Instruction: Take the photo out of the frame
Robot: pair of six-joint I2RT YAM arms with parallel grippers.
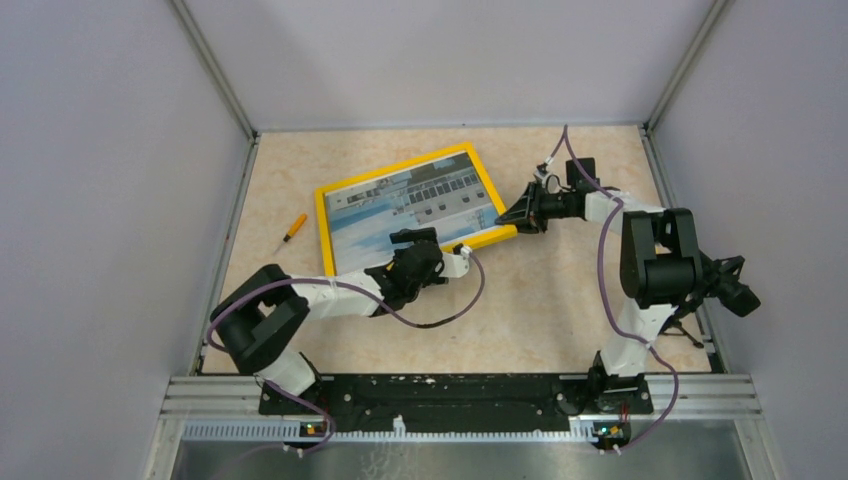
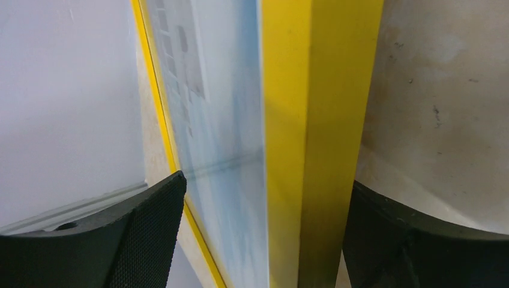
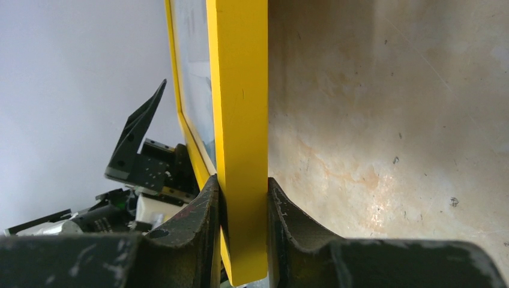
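The frame (image 1: 322, 228), with its bright yellow border, is held tilted, its near edge raised off the table, with the photo (image 1: 410, 198) of a white building and blue sky still inside it. My right gripper (image 1: 516, 214) is shut on the frame's right corner; in the right wrist view both fingers (image 3: 207, 207) press against the yellow edge (image 3: 240, 90). My left gripper (image 1: 416, 240) stands open across the frame's near edge. In the left wrist view the yellow bar (image 2: 318, 120) and the photo (image 2: 222, 120) sit between the wide-apart pads (image 2: 150, 228), which do not touch them.
A small screwdriver (image 1: 292, 227) with a yellow-orange handle lies left of the frame. Grey walls enclose the beige table (image 1: 560, 290) on three sides. The left arm's cable loops over the table near the middle (image 1: 450, 310).
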